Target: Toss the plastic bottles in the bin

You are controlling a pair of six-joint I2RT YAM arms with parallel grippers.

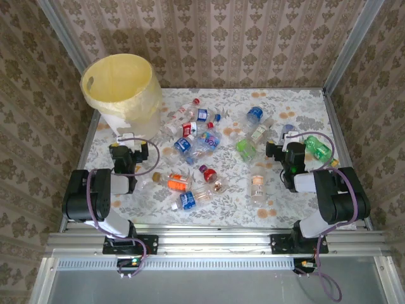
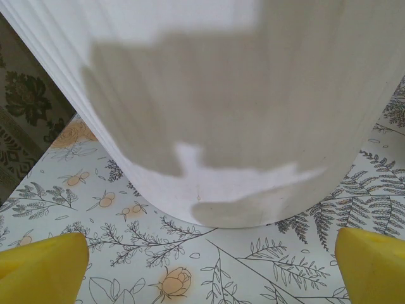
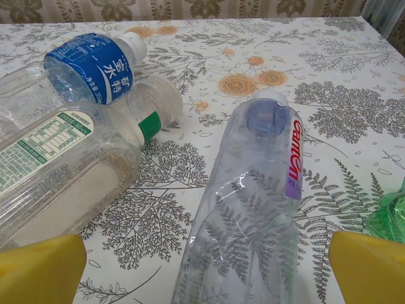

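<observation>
The bin (image 1: pixel 136 104), a white bucket lined with a pale yellow bag, stands at the table's far left. Its white wall (image 2: pixel 215 95) rises just ahead of my left gripper (image 2: pixel 209 278), which is open and empty over the tablecloth, also seen from above (image 1: pixel 124 140). Several plastic bottles (image 1: pixel 193 139) lie scattered across the middle and right. My right gripper (image 3: pixel 205 278) is open, and a crushed clear bottle with a red-lettered label (image 3: pixel 253 209) lies between its yellow fingertips (image 3: pixel 370 266). From above, this gripper (image 1: pixel 285 149) sits low at the right.
Left of the clear bottle lie a blue-labelled bottle (image 3: pixel 82 69) and a white-capped one (image 3: pixel 63 164). A green bottle (image 1: pixel 318 147) rests right of my right gripper, another green one (image 1: pixel 245 149) to its left. Patterned walls enclose the table on three sides.
</observation>
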